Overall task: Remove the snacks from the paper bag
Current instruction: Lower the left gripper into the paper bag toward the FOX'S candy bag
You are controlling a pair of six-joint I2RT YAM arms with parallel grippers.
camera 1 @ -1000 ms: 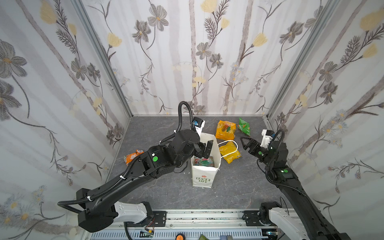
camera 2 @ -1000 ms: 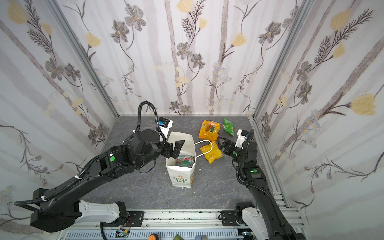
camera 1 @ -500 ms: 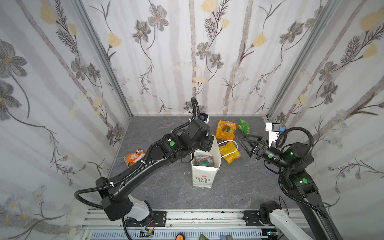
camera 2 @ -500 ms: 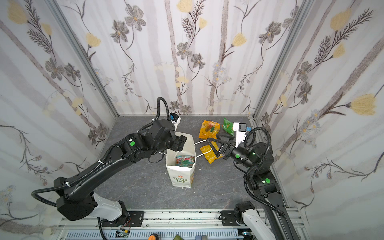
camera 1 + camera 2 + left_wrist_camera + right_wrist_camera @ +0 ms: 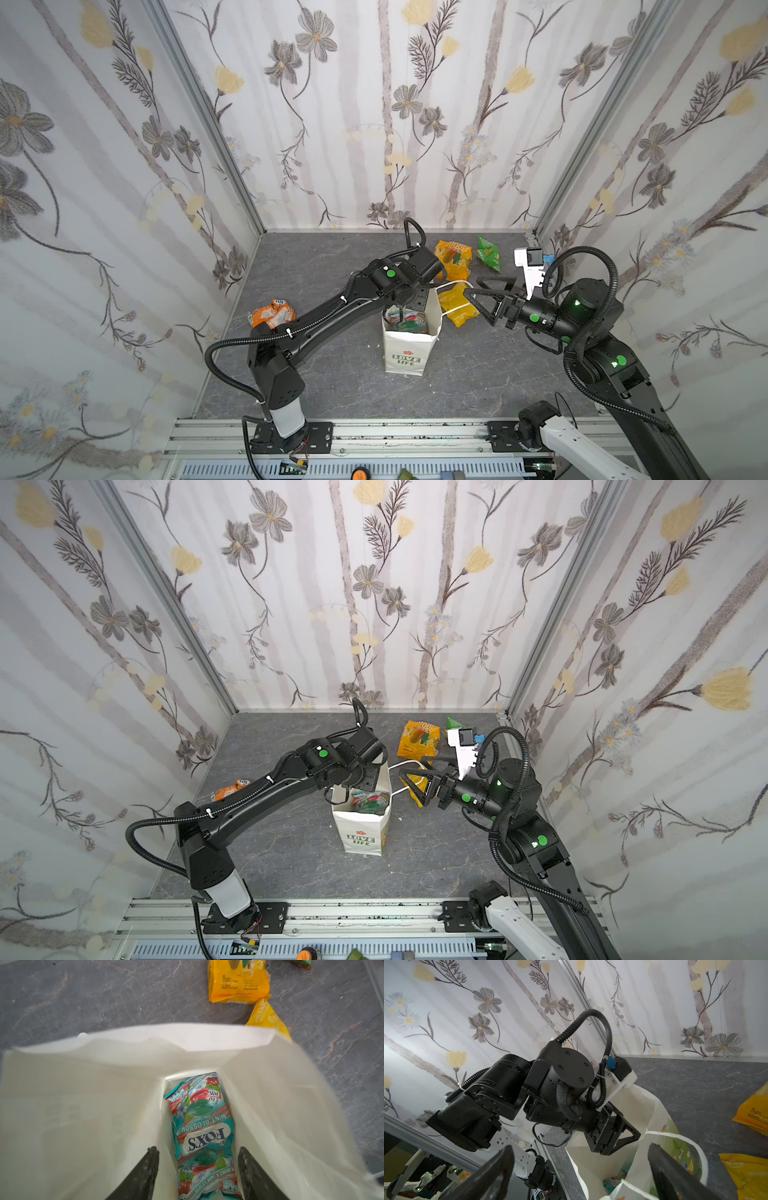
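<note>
Left gripper (image 5: 197, 1149) has dropped into the paper bag (image 5: 83, 1095) and I'm narrowing it: jaws half open, nothing gripped, FOX'S packet (image 5: 199, 1126) lying just below them. Right gripper (image 5: 471, 285) has swung in beside the bag, wide open and empty; the grab looks next.
</note>
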